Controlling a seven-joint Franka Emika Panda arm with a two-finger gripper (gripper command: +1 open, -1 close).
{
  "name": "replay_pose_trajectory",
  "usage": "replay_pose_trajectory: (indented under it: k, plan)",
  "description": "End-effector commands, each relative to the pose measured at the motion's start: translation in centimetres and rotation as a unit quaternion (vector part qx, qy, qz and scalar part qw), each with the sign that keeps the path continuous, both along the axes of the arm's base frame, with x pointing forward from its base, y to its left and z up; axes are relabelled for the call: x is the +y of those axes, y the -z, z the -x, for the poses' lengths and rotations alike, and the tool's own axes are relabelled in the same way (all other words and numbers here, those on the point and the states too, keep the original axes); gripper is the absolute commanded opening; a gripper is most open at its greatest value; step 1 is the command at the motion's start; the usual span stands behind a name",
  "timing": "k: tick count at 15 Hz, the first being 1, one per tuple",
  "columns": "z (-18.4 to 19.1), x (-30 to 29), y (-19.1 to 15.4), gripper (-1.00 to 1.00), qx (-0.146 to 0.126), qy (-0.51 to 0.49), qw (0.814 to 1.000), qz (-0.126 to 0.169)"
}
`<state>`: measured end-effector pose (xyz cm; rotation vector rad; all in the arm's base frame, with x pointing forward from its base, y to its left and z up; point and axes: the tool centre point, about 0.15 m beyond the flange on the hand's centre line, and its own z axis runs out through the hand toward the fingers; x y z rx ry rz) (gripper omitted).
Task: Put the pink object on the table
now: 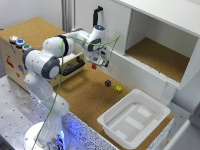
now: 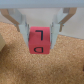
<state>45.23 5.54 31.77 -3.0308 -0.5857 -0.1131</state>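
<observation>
Two fingers [image 2: 21,22] clamp pink object [image 2: 39,42], arm raised above table [image 1: 85,95].

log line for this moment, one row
arm: above table | pincer: shut on pink object, held off the cork | purple piece and yellow piece: on table | white bin: nothing visible inside

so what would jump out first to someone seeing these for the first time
Probably the white arm stretched over the cork table, its gripper shut on the pink object above the surface; in the wrist view the block fills the space between the fingers and shows dark letter marks. Next, the big white bin at the exterior view's right, with a dark purple piece and a yellow piece nearby.
</observation>
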Motion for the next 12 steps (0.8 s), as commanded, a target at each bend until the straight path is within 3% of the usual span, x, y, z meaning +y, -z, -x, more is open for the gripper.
replay_pose_trajectory:
  k: [1, 7, 12]
  plan:
    - [-1.4, 1.2, 4.4, -1.0, -0.01, -0.005, 1.0, 0.014]
    - [-2.7, -1.8, 5.2, -1.0, 0.028, 0.043, 0.999, -0.014]
    - [-2.7, -1.9, 3.6, -1.0, 0.065, 0.053, 0.996, -0.009]
